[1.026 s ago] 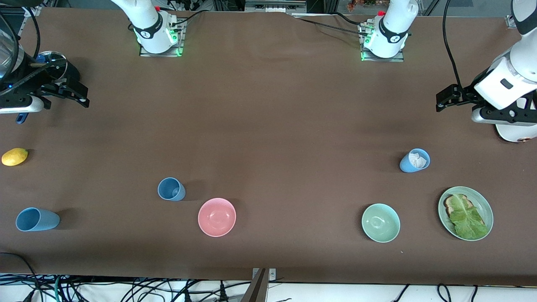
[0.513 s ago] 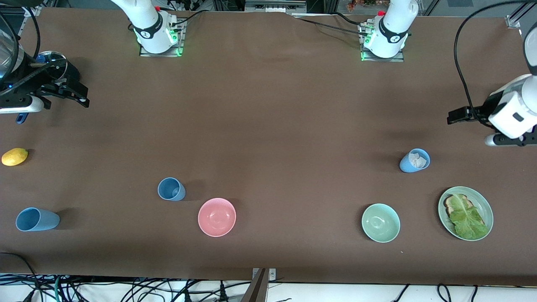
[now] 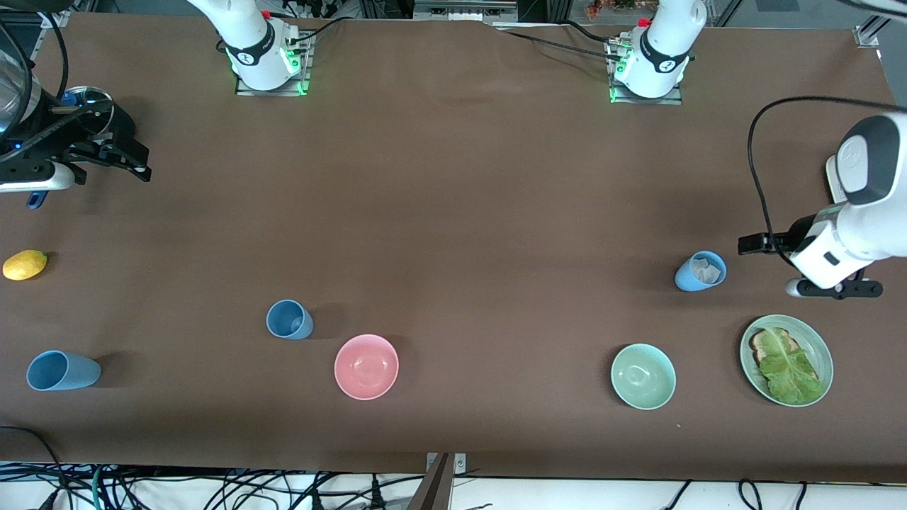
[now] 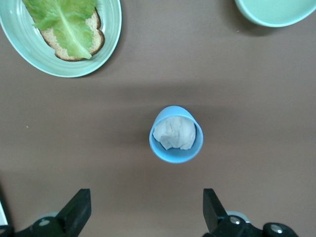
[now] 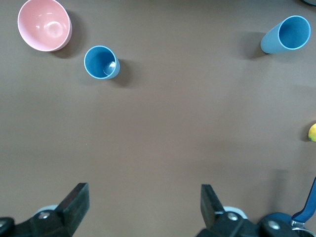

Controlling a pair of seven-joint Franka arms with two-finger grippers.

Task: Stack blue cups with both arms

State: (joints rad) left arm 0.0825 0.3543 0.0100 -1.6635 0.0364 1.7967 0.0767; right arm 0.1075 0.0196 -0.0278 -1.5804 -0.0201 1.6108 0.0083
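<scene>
1. Nearest the front camera, the three blue cups are sitting where they were a second ago – one blue cup (image 3: 62, 370) is standing upright at the right arm's end of the bench (image 3: 453, 212), a second blue cup (image 3: 289, 319) is standing upright just beside the pink bowl (image 3: 366, 366), and a third blue cup (image 3: 700, 271), with a crumpled white wad inside, is standing toward the left arm's end

2. None of the cups is being touched, so by my reading the stacking is not yet begun

3. The left gripper (image 4: 147, 210) is the part that is changing – over the last second it has been swinging in from the bench edge and is now hanging over the bench just beside the wad-filled cup, its fingers spread wide; this is looking like an approach to a first grasp

4. The pale green bowl (image 3: 643, 376) and the green plate (image 3: 786, 360) of toast and lettuce are lying nearer the camera than that cup, untouched

5. The lemon (image 3: 25, 264) is resting farther back at the right arm's end

6. The right gripper (image 5: 143, 207) is waiting there, fingers spread, holding nothing

7. The bench is a plain brown mat; cables are trailing along its near edge, and the arm bases are standing farthest from the camera
</scene>
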